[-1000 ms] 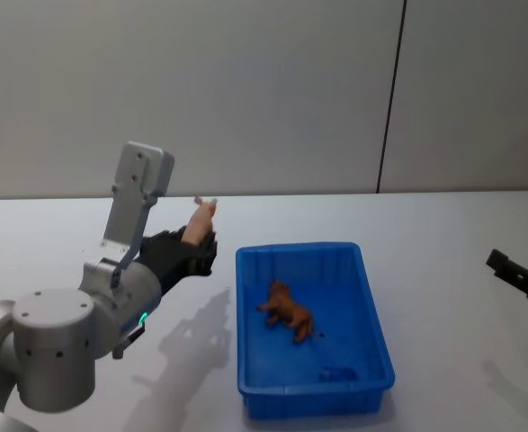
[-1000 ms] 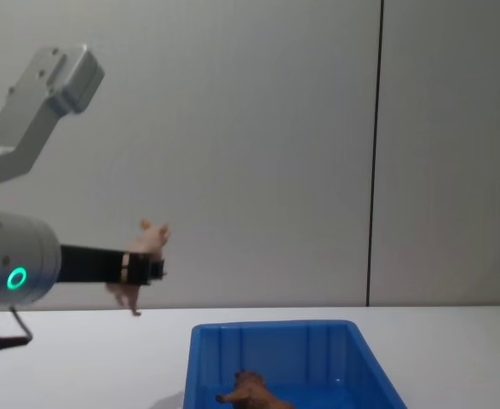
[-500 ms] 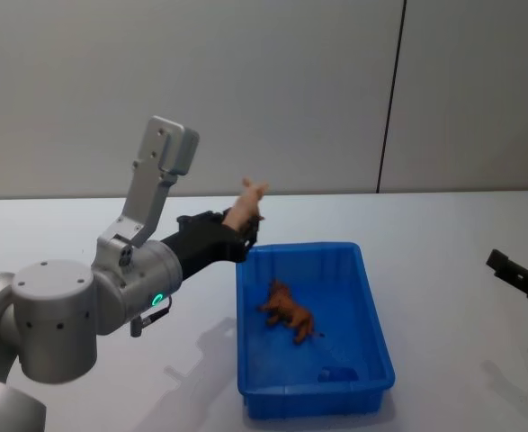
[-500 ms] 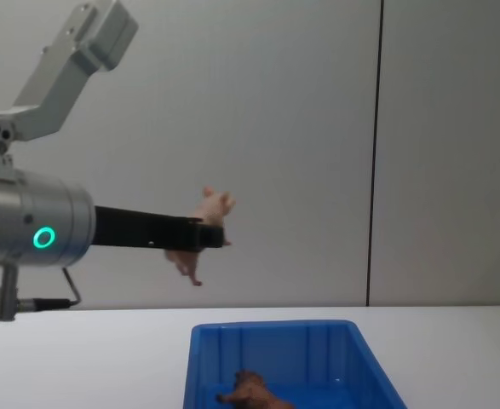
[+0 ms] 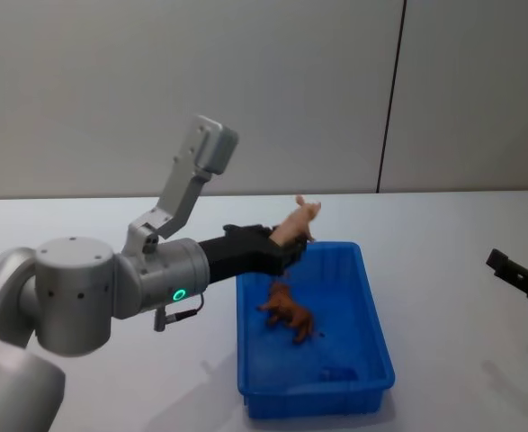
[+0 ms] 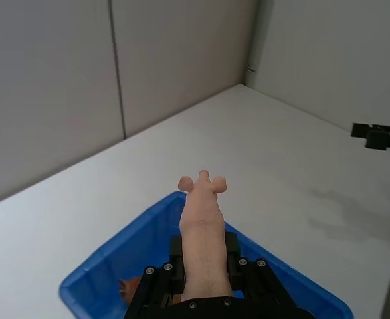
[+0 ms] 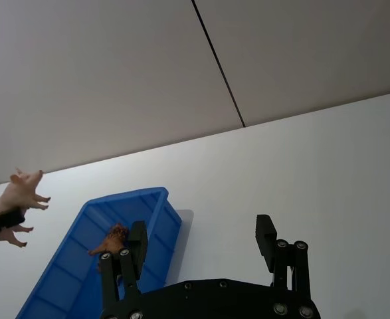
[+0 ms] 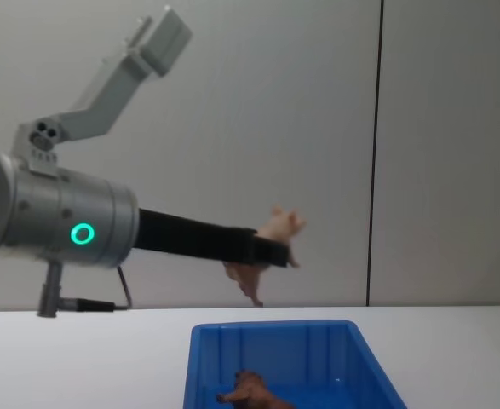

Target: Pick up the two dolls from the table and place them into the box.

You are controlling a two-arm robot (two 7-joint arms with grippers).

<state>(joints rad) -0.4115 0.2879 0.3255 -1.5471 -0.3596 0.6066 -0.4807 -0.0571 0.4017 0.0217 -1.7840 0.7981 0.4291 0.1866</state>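
A: Head view, item one?
B: Left hand [image 5: 286,245], fingers pinching the pink doll [image 5: 298,219], held above the far left corner of the blue box [image 5: 376,337]. Item two: brown doll [image 5: 288,311], lying inside the box on its floor. Item three: right hand [image 5: 519,270], parked low at the right over the white counter [image 5: 452,234].

A: Left wrist view?
B: Pink doll [image 6: 201,226] clamped between the fingers, snout pointing away; box rim [image 6: 115,249] directly underneath.

A: Right wrist view?
B: Right hand [image 7: 201,259], fingers spread, holding nothing. Box [image 7: 68,259] with the brown doll [image 7: 111,240] in it; pink doll [image 7: 18,193] up in the air beside it.

A: Chest view?
B: Pink doll [image 8: 271,243] well above the box [image 8: 275,341], not yet inside.

A: Step in hand?
B: Likely the carry of the second doll. One is stored; the next move probably calls for reaching a little further over the box's middle, lowering, then letting go.
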